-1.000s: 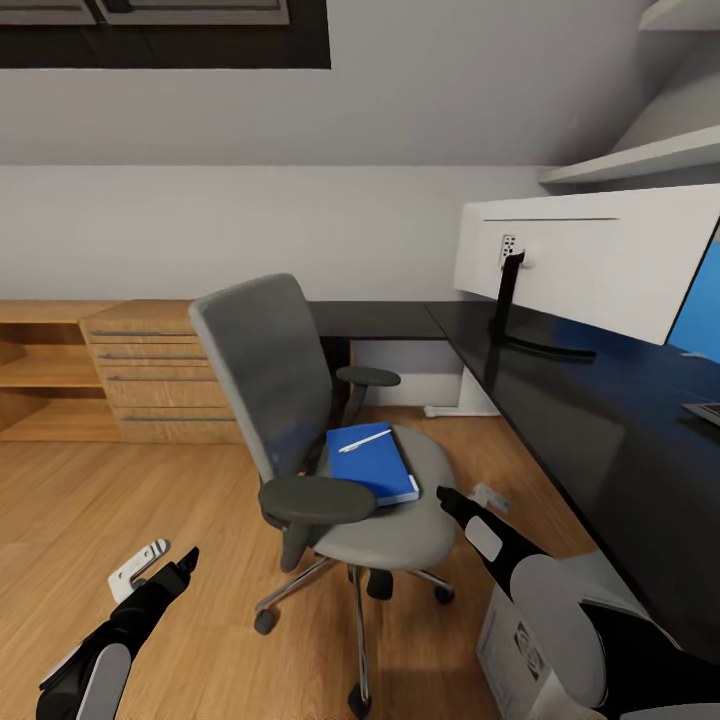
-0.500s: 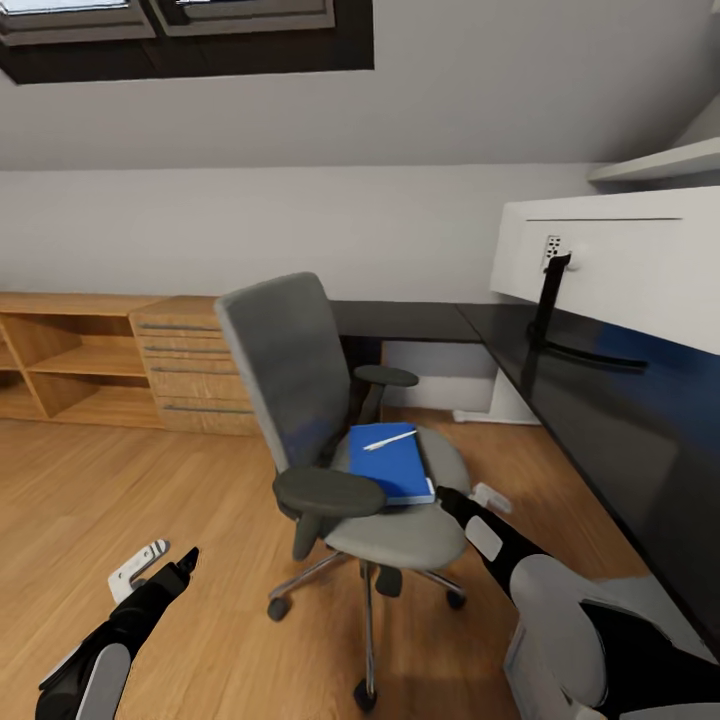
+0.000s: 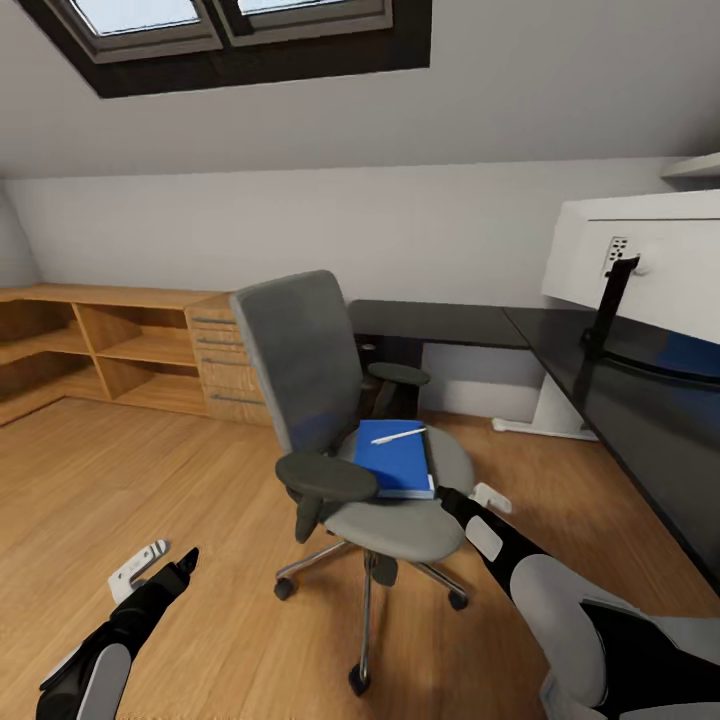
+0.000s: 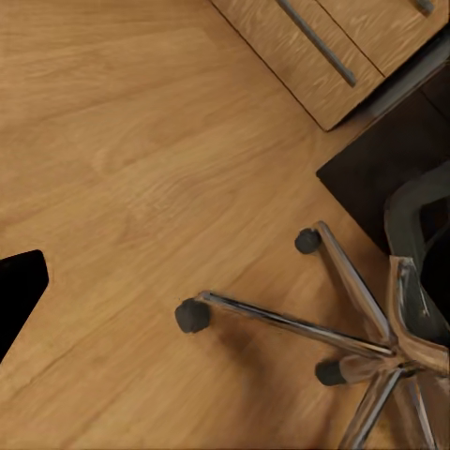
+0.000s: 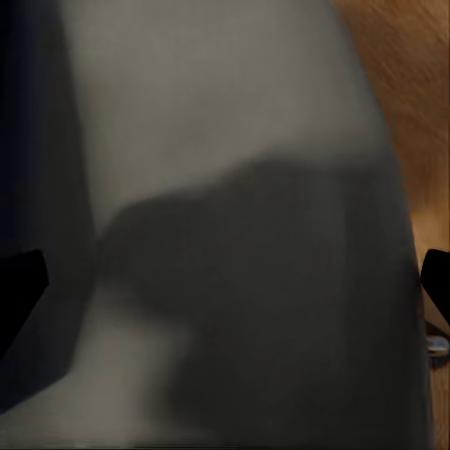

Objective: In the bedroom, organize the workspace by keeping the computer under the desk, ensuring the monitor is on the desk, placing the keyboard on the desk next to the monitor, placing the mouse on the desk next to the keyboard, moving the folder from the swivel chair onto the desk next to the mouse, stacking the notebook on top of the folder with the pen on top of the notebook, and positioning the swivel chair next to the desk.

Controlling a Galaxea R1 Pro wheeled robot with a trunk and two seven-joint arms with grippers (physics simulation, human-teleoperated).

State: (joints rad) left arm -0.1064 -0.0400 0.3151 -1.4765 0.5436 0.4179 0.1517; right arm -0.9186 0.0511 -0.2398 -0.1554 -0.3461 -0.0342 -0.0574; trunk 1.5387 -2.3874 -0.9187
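Note:
The grey swivel chair (image 3: 300, 360) stands on the wood floor, a little off the black desk (image 3: 440, 322). A bright blue folder (image 3: 392, 462) lies on its seat with a white pen (image 3: 398, 436) on top. The monitor (image 3: 640, 255) stands on the desk at the right, its white back toward me. My right gripper (image 3: 470, 497) is open and empty beside the seat's front edge, near the folder's corner; its wrist view shows the grey seat (image 5: 234, 187) close up. My left gripper (image 3: 163, 566) hangs open over the floor, left of the chair. The notebook, keyboard and mouse are out of view; the computer is partly in view at the lower right, behind my right arm.
A light wood dresser (image 3: 225, 360) and open shelves (image 3: 110, 350) line the back wall at the left. The chair's chrome star base (image 4: 375, 337) and castors spread over the floor near my left arm. Open floor lies to the left. A skylight (image 3: 230, 20) is overhead.
The whole view has swung left, so the desk and monitor sit further right in the picture. The chair, folder and pen have not shifted, and both grippers keep their pose.

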